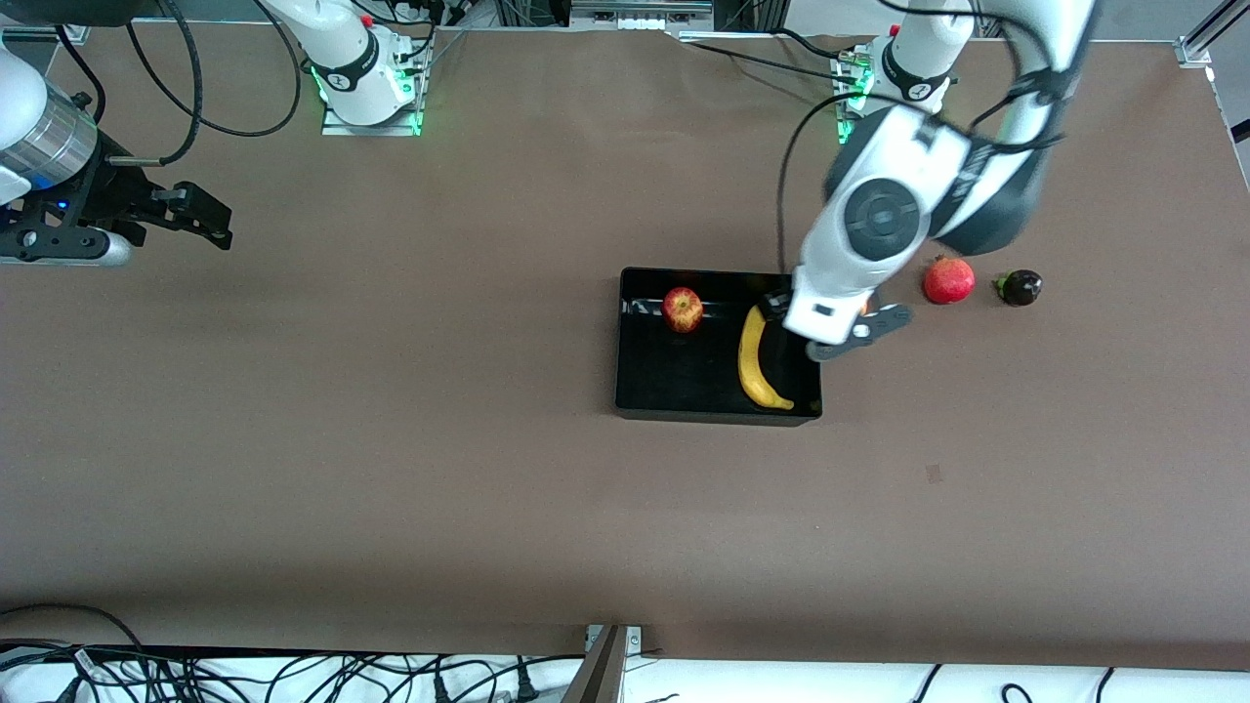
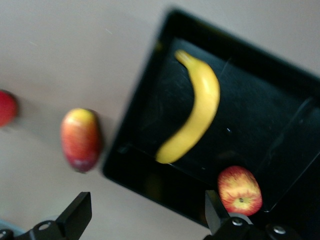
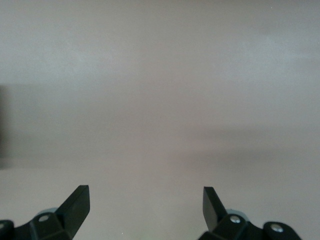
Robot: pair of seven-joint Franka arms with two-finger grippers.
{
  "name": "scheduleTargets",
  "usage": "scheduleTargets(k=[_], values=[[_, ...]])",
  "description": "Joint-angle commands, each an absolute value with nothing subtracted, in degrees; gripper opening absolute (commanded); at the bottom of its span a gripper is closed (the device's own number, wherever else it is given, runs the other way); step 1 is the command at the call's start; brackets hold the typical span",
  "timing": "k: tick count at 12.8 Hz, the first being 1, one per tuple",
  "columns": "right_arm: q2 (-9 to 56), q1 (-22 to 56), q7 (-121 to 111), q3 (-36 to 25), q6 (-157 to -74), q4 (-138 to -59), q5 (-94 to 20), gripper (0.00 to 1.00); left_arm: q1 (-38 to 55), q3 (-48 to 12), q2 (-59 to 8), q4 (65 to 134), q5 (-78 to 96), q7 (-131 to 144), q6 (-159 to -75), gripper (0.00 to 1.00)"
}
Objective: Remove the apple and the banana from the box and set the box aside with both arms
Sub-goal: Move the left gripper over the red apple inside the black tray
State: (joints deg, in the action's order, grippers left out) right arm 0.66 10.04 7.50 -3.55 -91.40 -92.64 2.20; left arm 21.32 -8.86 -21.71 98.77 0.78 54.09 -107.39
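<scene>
We see the black tray (image 1: 718, 410) lying on the brown bench (image 1: 391, 469), nearer the left arm's end. The apple (image 1: 683, 310) sits in it, in the part farther from the front camera, toward the right arm's end. The banana (image 1: 757, 359) lies in the tray too, along the wall at the left arm's end, its curve running from the farther part to the nearer corner.

Our left pincer (image 1: 852, 335) hangs over that wall of the tray, beside the banana, fingers (image 2: 77, 215) spread wide and holding nothing. Just outside the tray, in the left wrist view, the mango (image 2: 80, 139) lies on the bench, apart from the wall.

Toward the left arm's end rest the pomegranate (image 1: 949, 280) and, next to it, a small dark fruit (image 1: 1020, 287).

Our right pincer (image 1: 200, 220) waits over bare bench at the right arm's end, well apart from the tray, fingers (image 3: 76, 206) wide and empty.
</scene>
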Motion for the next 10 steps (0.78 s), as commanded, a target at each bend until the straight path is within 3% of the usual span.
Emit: scheduleTargets(k=[1,4,10], values=[[0.8,9.4,6.7,-3.3,-90.8,-91.9,1.1,1.0,23.2,-11.9,-28.4,98.3,2.0,58.6,-114.0,1.0],[0.8,9.4,6.7,-3.3,-90.8,-91.9,1.1,1.0,25.7,-12.9,-32.0,98.8,2.0,60.6,-119.2,1.0],[0.9,9.4,6.7,-3.3,-90.7,-91.9,1.1,1.0,27.2,-13.2,-32.6,102.3,2.0,62.3,-127.4,1.0]])
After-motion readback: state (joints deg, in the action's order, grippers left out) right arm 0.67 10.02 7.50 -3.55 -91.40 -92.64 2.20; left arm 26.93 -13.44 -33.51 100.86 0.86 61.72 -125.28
